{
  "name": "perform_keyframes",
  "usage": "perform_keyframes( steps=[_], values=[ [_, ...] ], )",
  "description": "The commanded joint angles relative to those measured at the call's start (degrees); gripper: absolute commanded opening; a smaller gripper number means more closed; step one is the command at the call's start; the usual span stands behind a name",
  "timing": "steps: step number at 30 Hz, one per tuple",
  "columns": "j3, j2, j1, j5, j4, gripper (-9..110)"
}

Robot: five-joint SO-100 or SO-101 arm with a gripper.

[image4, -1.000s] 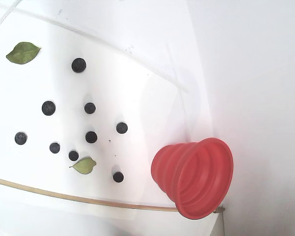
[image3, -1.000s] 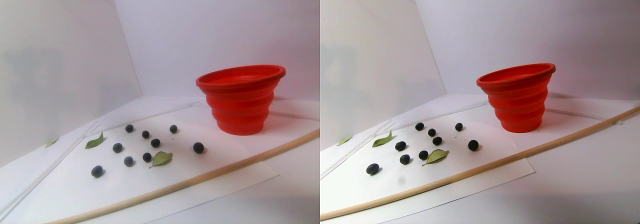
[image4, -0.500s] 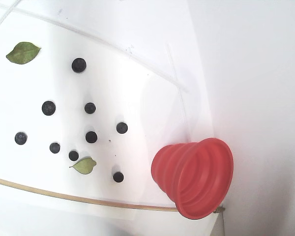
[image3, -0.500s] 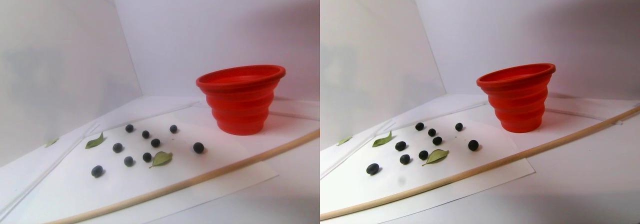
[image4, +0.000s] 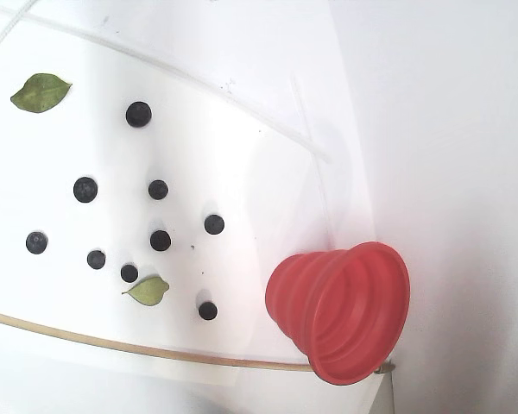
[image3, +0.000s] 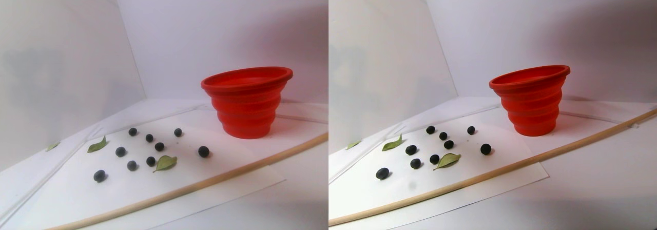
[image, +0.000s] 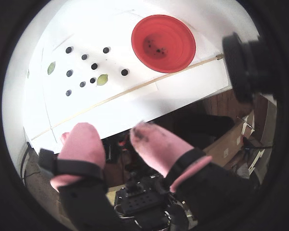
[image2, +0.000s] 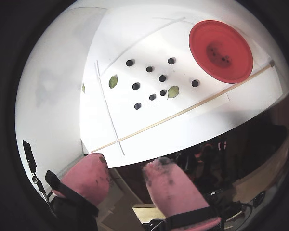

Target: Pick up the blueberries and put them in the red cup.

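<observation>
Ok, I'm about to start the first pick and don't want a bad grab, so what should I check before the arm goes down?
1. Claw open and empty: ok.
2. Small dark round blueberries lie apart on the white sheet: ok.
3. Ribbed red collapsible cup upright, rim unblocked: ok.
4. Flat green leaf clear of nearest berry: not ok, nearly touching.
5. Thin wooden stick outside the berry patch: ok.
6. Claw above a berry: not ok, far off the sheet.

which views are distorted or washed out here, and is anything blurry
Both wrist views are fisheye with a black circular vignette; the pink fingers loom large and soft and the red cup looks fairly large too. The fixed view is overexposed, the white sheet nearly blown out. The stereo pair view is dimmer, with a pinkish cast and a slightly soft wooden stick.
</observation>
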Motion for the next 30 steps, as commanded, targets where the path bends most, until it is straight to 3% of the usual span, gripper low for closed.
perform_keyframes(
  steps=[1, 30],
  values=[
    [-0.44, -0.70, -0.53, -3.52, -2.72, 15],
    [6.33, -19.86, 1.05, -19.95, -21.18, 17]
  ],
)
